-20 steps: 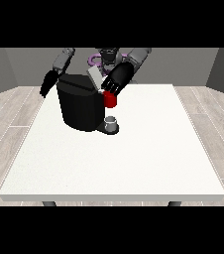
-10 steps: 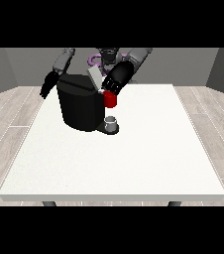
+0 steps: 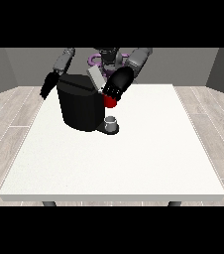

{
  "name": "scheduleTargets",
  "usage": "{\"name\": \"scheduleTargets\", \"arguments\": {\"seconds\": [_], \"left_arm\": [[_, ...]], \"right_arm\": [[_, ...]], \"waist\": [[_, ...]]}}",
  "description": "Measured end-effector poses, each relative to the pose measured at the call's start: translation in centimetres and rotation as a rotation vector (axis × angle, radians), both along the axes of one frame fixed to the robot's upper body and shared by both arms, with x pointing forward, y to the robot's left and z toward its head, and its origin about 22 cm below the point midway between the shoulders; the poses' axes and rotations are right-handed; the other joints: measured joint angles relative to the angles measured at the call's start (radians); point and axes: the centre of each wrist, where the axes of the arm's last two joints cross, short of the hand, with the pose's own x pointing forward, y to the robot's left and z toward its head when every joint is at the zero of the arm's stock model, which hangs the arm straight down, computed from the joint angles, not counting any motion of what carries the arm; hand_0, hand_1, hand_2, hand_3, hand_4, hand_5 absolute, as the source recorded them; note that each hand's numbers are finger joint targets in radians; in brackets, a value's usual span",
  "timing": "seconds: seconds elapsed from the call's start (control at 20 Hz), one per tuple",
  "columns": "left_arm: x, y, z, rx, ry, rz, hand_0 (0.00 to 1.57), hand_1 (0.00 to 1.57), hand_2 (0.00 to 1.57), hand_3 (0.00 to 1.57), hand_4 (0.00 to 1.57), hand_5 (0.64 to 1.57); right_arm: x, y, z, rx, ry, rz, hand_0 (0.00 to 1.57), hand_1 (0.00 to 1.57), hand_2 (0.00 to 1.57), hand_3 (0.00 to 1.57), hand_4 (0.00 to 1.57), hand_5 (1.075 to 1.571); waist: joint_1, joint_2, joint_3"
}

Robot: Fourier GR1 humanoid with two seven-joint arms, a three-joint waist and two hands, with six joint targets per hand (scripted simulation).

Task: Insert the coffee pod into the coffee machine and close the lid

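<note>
The black coffee machine (image 3: 82, 106) stands at the table's back left. Its grey lid (image 3: 96, 78) is tilted up over the top. The hand at the view's right (image 3: 115, 85) hovers at the machine's front top corner, right beside the lid and just above a red thing at the machine (image 3: 110, 102). A small grey thing (image 3: 112, 122) sits on the machine's base below it. The hand at the view's left (image 3: 48, 87) hangs by the machine's left side with straight fingers, holding nothing.
The white table (image 3: 134, 163) stretches wide in front of and to the right of the machine. The robot's torso (image 3: 106, 57) is behind the machine at the far edge.
</note>
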Motion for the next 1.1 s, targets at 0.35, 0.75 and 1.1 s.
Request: {"name": "scheduleTargets", "arguments": {"seconds": [0.35,0.75,1.1], "left_arm": [[-0.1,0.5,1.5,-0.046,-0.069,-0.015,1.23,1.23,1.2,0.95,0.0,1.571],[-0.3,1.3,1.8,-0.039,-0.126,-0.024,1.22,1.22,1.17,0.89,0.0,1.571],[-0.4,1.8,2.3,0.014,-0.166,-0.038,0.74,0.74,0.87,0.65,0.0,1.571]], "right_arm": [[0.1,0.1,0.2,-0.001,-0.005,0.002,0.0,0.0,0.0,0.0,0.0,1.571],[0.0,0.6,0.7,-0.009,-0.017,0.012,0.0,0.0,0.0,0.0,0.11,1.571],[0.1,0.7,0.9,-0.031,-0.006,0.01,0.0,0.0,0.0,0.0,0.11,1.571]], "waist": [[-0.011,0.026,0.0006],[-0.024,0.04,0.0007],[-0.024,0.046,0.0004]]}}
